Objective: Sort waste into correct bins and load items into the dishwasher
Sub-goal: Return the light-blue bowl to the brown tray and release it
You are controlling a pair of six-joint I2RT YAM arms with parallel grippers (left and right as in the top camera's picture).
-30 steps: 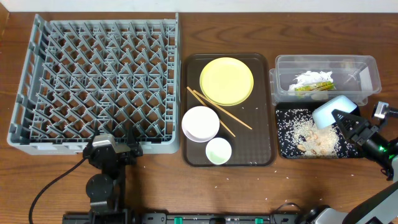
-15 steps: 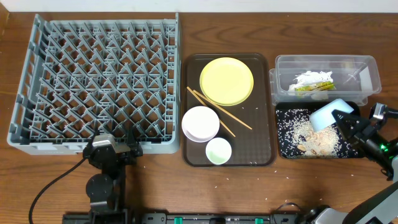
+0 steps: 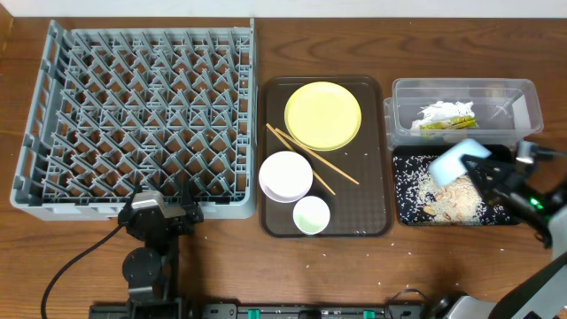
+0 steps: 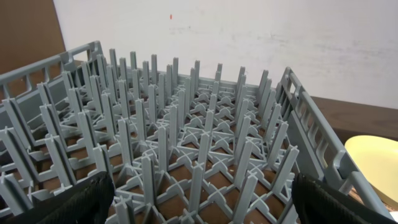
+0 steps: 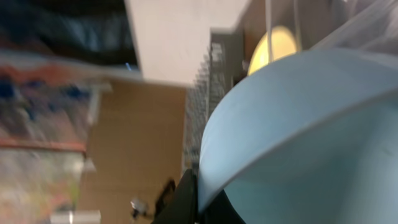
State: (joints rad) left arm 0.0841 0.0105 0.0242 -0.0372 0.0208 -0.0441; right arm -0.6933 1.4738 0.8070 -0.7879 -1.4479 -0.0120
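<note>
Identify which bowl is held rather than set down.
The light blue bowl, tilted in the right end effector over the black tray; the larger white bowl and smaller white bowl sit on the brown tray.

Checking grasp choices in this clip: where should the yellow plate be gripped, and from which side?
Probably the rim, at its right edge. The plate lies flat and face-up on the brown tray, so only the thin rim offers a pinch. The chopsticks and white bowl crowd its near-left side, while the right side has bare tray where a finger could slide under.
</note>
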